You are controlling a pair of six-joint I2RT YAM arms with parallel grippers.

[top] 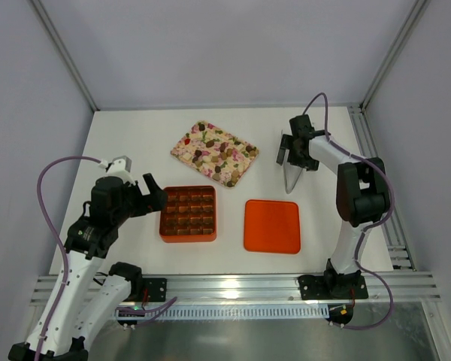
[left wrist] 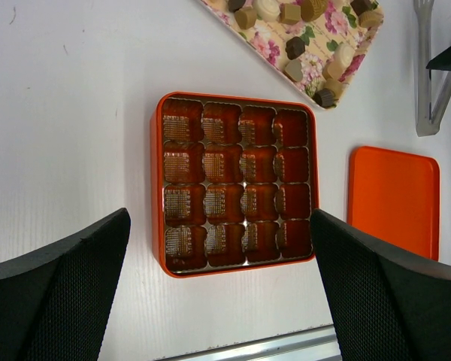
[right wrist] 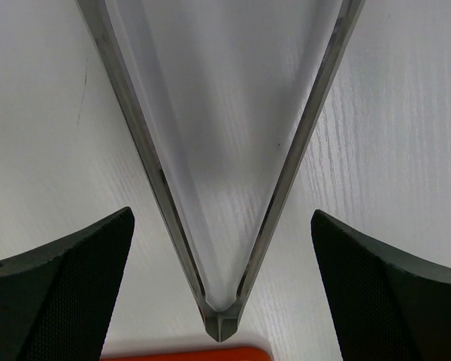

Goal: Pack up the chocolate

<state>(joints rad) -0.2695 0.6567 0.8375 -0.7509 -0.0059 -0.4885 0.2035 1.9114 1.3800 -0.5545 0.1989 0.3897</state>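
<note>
Several small brown and tan chocolate pieces (top: 210, 143) lie on a pink floral tray (top: 182, 150) at the table's middle back; some also show in the left wrist view (left wrist: 295, 47). The orange grid box (top: 163, 218) stands in front of the tray, and its cells look empty (left wrist: 156, 188). My left gripper (top: 156, 197) is open and empty, just left of and above the box (left wrist: 219, 218). My right gripper (top: 295, 162) is open and straddles metal tongs (top: 291, 179) lying on the table. In the right wrist view (right wrist: 222, 218) the tongs' hinge end (right wrist: 222, 327) lies between the jaws, not touched.
The flat orange lid (top: 271, 226) lies right of the box and shows in the left wrist view (left wrist: 395, 199) and at the bottom edge of the right wrist view (right wrist: 188, 353). A metal rail (top: 233, 286) runs along the table's near edge. Walls close off the back and both sides.
</note>
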